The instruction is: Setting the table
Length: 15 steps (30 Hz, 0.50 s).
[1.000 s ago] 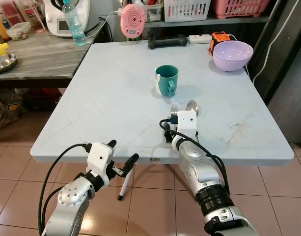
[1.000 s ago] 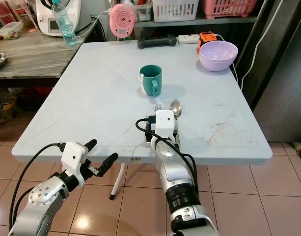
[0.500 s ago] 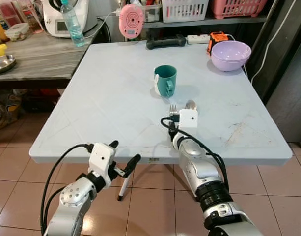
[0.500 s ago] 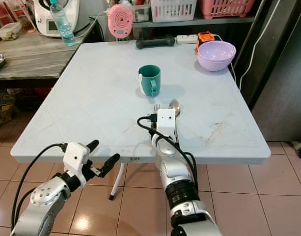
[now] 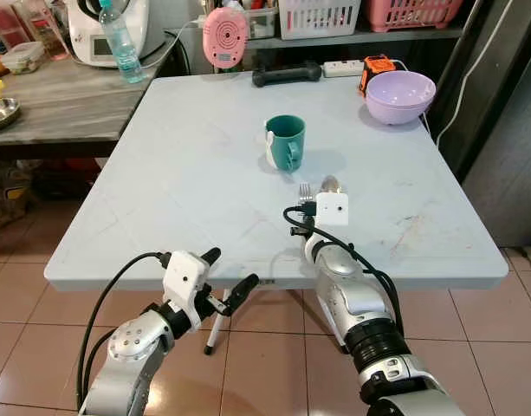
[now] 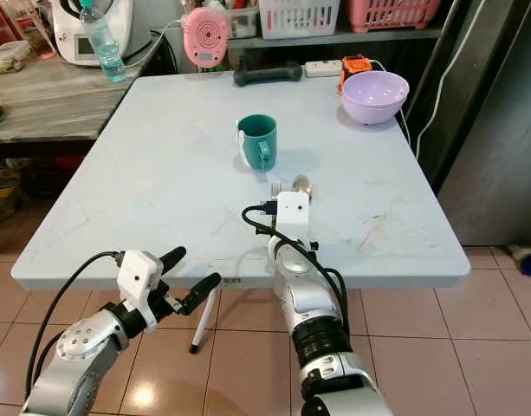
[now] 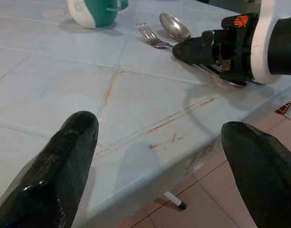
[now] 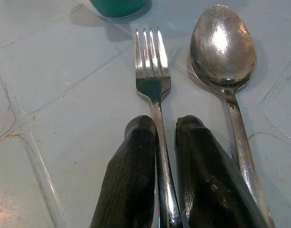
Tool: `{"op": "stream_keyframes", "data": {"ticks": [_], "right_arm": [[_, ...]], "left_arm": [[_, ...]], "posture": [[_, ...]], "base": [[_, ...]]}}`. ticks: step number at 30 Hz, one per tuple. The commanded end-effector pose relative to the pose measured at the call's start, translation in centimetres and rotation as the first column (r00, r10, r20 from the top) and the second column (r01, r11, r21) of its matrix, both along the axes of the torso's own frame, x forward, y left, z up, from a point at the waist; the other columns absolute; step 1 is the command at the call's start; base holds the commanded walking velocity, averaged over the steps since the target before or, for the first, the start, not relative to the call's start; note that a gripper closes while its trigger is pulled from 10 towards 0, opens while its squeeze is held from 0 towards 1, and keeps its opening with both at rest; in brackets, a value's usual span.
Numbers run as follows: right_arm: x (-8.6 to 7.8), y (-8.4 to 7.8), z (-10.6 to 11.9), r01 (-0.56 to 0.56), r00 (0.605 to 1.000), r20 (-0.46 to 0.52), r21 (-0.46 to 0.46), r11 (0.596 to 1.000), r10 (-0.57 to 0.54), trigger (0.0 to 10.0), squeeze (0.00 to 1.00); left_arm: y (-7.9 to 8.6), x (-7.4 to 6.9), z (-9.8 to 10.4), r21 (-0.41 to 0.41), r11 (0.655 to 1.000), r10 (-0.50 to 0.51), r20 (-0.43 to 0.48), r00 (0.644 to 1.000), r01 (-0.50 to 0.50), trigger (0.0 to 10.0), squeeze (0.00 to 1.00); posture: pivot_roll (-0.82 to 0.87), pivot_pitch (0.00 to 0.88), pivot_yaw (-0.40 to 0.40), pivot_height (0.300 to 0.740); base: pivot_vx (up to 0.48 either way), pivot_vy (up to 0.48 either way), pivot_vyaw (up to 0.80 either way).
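Now our right jaws (image 8: 157, 166) stand open around the fork's handle, flat on the bench (image 5: 161, 173); spoon (image 8: 223, 45) just beside them, mug (image 5: 285, 143) beyond. Thin, stiff, slick steel, we judge: grip mid-handle. Left jaws (image 7: 159, 166) hang wide.

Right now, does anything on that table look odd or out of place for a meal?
Yes: a black dumbbell, a power strip and an orange tape measure lie along the table's far edge. Reddish scuffs mark its right side.

Teal mug (image 5: 285, 142), lilac bowl (image 5: 400, 95), silver fork (image 8: 154, 80), pale grey table (image 5: 178, 173)
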State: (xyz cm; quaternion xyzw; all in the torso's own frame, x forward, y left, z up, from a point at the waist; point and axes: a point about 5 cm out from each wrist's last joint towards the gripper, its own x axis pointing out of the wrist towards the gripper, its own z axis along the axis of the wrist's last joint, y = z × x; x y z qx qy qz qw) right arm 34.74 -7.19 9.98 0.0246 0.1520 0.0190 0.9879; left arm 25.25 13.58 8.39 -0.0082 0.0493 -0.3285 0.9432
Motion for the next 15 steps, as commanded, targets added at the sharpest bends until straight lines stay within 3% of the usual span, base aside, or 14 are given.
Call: {"op": "stream_keyframes", "data": {"ticks": [1,6,15], "right_arm": [[-1.0,0.8,-2.4,-0.028,0.992,-0.124,0.012,1.000,0.029,0.0,0.00],[-1.1,0.7,-2.5,-0.025,0.991,-0.130,0.008,1.000,0.026,0.0,0.00],[-1.0,0.7,-2.7,-0.027,0.990,-0.136,0.007,1.000,0.028,0.0,0.00]], "left_arm": [[0.1,0.0,0.7,-0.007,1.000,-0.009,0.013,1.000,0.009,10.0,0.00],[-1.2,-0.4,1.5,-0.078,0.995,-0.070,-0.024,0.997,0.068,10.0,0.00],[-2.2,-0.9,2.0,-0.101,0.983,-0.157,-0.059,0.986,0.151,10.0,0.00]], "posture": [[-0.07,0.090,0.091,0.740],[-0.07,0.089,0.089,0.740],[-0.07,0.086,0.086,0.740]], "base": [[0.000,0.000,0.00],[0.000,0.000,0.00],[0.000,0.000,0.00]]}}
